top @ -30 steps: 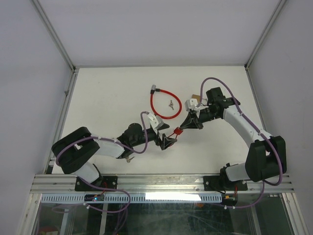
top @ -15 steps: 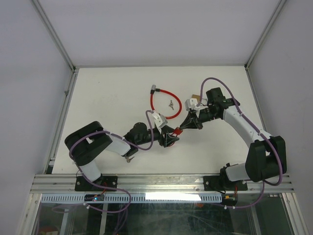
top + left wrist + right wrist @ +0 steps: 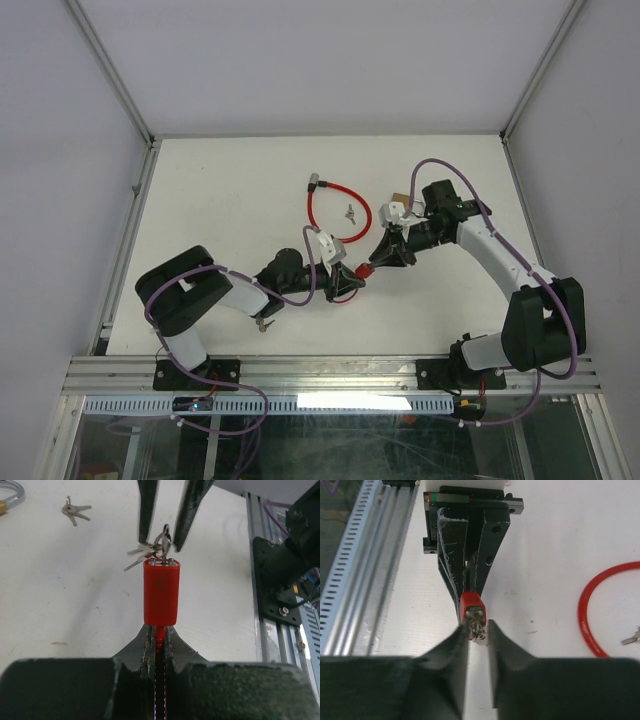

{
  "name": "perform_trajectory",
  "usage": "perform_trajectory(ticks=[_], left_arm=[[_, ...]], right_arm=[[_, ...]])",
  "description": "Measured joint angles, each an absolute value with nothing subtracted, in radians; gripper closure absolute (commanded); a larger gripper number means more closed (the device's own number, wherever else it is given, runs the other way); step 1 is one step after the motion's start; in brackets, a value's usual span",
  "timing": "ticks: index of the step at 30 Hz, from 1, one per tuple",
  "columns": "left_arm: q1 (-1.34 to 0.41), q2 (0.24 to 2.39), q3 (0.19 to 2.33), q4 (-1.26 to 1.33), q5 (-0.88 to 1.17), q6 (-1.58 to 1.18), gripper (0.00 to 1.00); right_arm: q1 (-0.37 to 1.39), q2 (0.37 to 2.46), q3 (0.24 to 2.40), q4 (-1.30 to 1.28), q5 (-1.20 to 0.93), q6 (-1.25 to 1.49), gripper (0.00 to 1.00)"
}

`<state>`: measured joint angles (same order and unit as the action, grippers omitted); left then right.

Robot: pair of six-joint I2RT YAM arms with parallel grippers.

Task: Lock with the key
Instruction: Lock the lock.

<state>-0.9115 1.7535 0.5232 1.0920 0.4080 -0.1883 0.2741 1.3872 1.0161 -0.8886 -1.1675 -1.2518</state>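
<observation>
A red lock body point(image 3: 161, 592) hangs well above the white table, between my two grippers. My left gripper point(image 3: 160, 630) is shut on the red cable stub just behind it. A key on a ring of keys point(image 3: 159, 547) sticks out of the body's far end. My right gripper point(image 3: 478, 625) stands slightly open around that ring, with one finger touching it and a gap at the other. In the top view the lock body point(image 3: 365, 268) sits between the left gripper point(image 3: 352, 276) and the right gripper point(image 3: 374, 262). The red cable point(image 3: 311, 212) loops away behind.
A spare bunch of keys point(image 3: 349, 212) lies inside the cable loop. A brass padlock point(image 3: 400, 196) sits by the right wrist, partly hidden. The aluminium rail point(image 3: 360, 580) runs along the near table edge.
My left gripper moved up to the lock body and shut on the cable behind it. The right gripper's jaws parted a little at the key ring.
</observation>
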Motion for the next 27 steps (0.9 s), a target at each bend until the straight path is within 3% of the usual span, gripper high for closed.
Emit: perform_trajectory(ticks=[2, 5, 6, 12, 20, 23, 27], left_arm=[[-0.898, 1.732, 0.529, 1.028, 0.452, -0.161, 1.0], [-0.877, 1.673, 0.544, 0.874, 0.5, -0.091, 1.0], [-0.872, 1.65, 0.558, 0.803, 0.511, -0.06, 1.0], [-0.862, 1.588, 0.739, 0.357, 0.582, 0.155, 1.0], [-0.855, 1.588, 0.886, -0.006, 0.632, 0.296, 1.0], [-0.855, 1.588, 0.9, -0.081, 0.637, 0.319, 1.0], [-0.855, 1.588, 0.91, -0.131, 0.64, 0.333, 1.0]], right_arm=[[0.262, 1.39, 1.028, -0.946, -1.169, -1.284, 0.45], [0.208, 1.396, 1.082, -1.046, -1.177, -1.353, 0.06], [0.184, 1.396, 1.103, -1.074, -1.183, -1.379, 0.01], [0.13, 1.37, 1.122, -1.222, -1.232, -1.553, 0.0], [0.17, 1.37, 1.008, -1.261, -1.254, -1.665, 0.15], [0.183, 1.354, 0.957, -1.161, -1.237, -1.597, 0.24], [0.234, 1.307, 0.902, -1.026, -1.212, -1.483, 0.44]])
